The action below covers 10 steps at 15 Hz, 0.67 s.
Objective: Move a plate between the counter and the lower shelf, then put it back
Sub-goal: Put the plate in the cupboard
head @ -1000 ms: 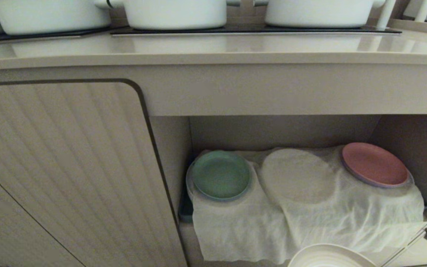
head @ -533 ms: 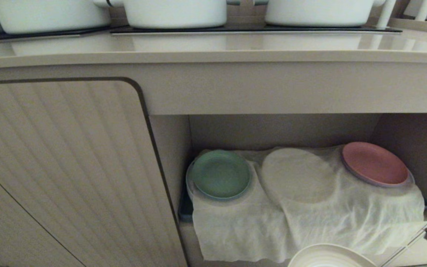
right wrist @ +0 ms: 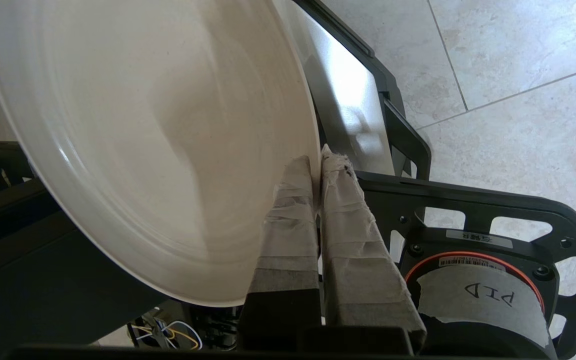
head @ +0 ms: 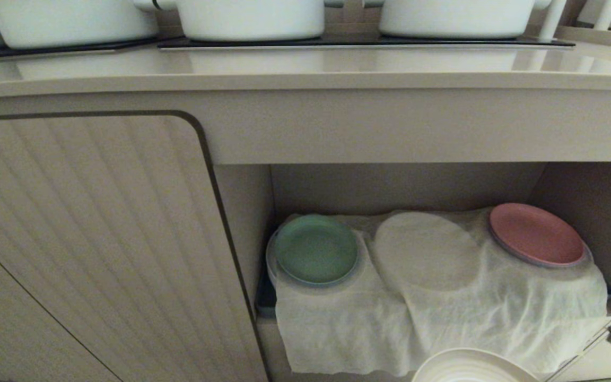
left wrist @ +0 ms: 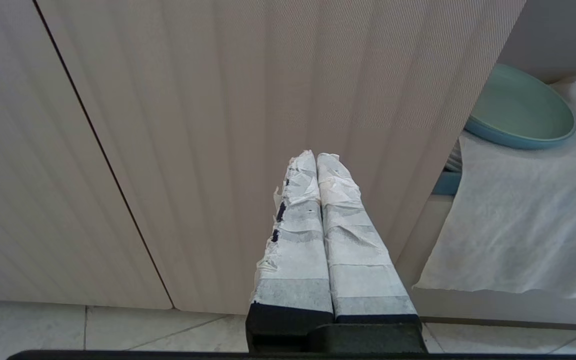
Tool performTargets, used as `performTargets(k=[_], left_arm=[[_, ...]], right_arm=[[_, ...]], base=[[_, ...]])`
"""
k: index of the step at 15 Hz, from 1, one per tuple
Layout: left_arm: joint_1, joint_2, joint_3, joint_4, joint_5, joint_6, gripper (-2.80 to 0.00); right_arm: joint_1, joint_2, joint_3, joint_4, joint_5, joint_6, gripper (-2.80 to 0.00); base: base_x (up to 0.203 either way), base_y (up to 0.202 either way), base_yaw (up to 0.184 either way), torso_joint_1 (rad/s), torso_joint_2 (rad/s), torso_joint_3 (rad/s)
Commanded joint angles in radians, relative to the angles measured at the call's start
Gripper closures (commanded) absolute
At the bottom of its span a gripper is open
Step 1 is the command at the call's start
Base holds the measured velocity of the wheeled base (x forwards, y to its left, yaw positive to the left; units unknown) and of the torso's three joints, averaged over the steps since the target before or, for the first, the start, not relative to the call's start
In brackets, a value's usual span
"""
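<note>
While the left gripper (left wrist: 318,162) sits idle with taped fingers pressed together, empty, it points at the ribbed door (left wrist: 218,125) low above the tiled floor (left wrist: 118,332), apart from the door.

Head view, left to right: door (head: 88,239), then shelf (head: 406,185) with a white cloth (head: 443,313) draped over round mounds. Green plate (head: 316,249) on the left mound, bare middle mound, pink plate (head: 536,233) on the right mound. Surface (head: 305,69) above carries white pots (head: 252,18) on black hob panels.

Plate (right wrist: 143,140) is not on the surface or the shelf: right gripper (right wrist: 317,162) pinches its rim, taped fingers clamped nearly together on the edge, plate tilted, near upright in the wrist view. In head view the plate's rim (head: 470,366) shows at the bottom edge, in front of and below the cloth.

Writing: tape on the robot's round orange-ringed part (right wrist: 478,295) reads "PID", upside down; a small label above it is too small to read.
</note>
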Motion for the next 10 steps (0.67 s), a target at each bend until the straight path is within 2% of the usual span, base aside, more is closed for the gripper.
performTargets(k=[1, 10], left_arm=[[0.000, 0.000, 0.000, -0.001, 0.000, -0.001, 0.00], [0.000, 0.000, 0.000, -0.001, 0.000, -0.001, 0.00]], right_arm=[[0.001, 0.002, -0.001, 0.003, 0.002, 0.001, 0.00], [0.001, 0.006, 0.000, -0.007, 0.002, 0.002, 0.00]], base=[[0.000, 0.000, 0.000, 0.000, 0.00, 0.000], [0.000, 0.000, 0.000, 0.000, 0.00, 0.000]])
